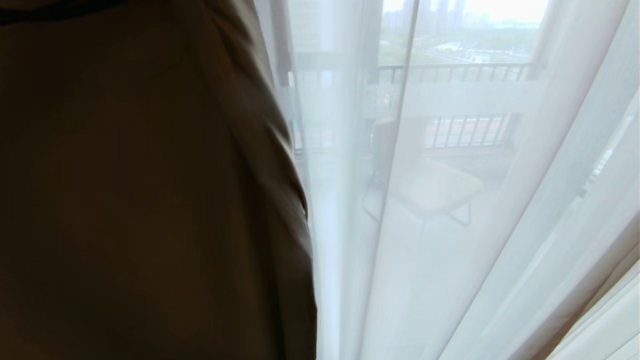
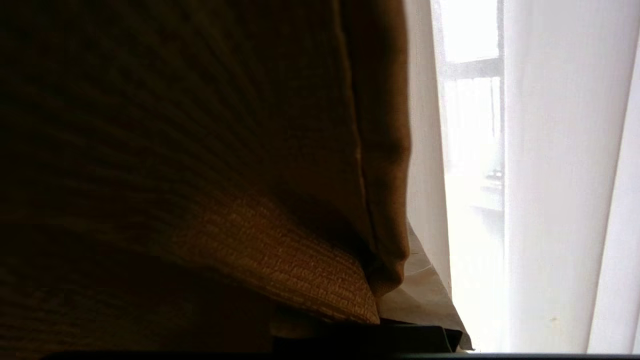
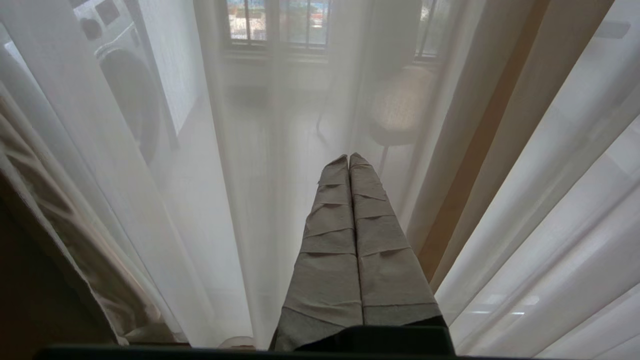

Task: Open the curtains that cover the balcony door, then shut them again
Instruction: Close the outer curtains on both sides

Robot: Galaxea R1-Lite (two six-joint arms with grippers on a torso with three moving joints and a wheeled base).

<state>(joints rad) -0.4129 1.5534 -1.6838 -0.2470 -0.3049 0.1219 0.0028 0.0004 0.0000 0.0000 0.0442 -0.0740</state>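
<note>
The thick beige-grey curtain (image 1: 150, 190) fills the left half of the head view. The white sheers (image 1: 500, 225) hang across the right half. Through them a dark upright of the balcony door (image 1: 372, 45) shows dimly. In the left wrist view the woven curtain (image 2: 280, 260) gathers down onto my left gripper's dark body (image 2: 400, 337). The cloth hides most of its fingers and is pinched there. My right gripper (image 3: 349, 157) is shut with nothing in it. Its taped fingers (image 3: 330, 235) point at the sheers (image 3: 210, 175).
Behind the sheers, a chair (image 1: 430, 185) stands on the balcony before a black railing (image 1: 460, 72). A washing machine (image 3: 125, 90) shows through the sheers in the right wrist view. More sheer folds (image 3: 550, 200) hang beside the right gripper.
</note>
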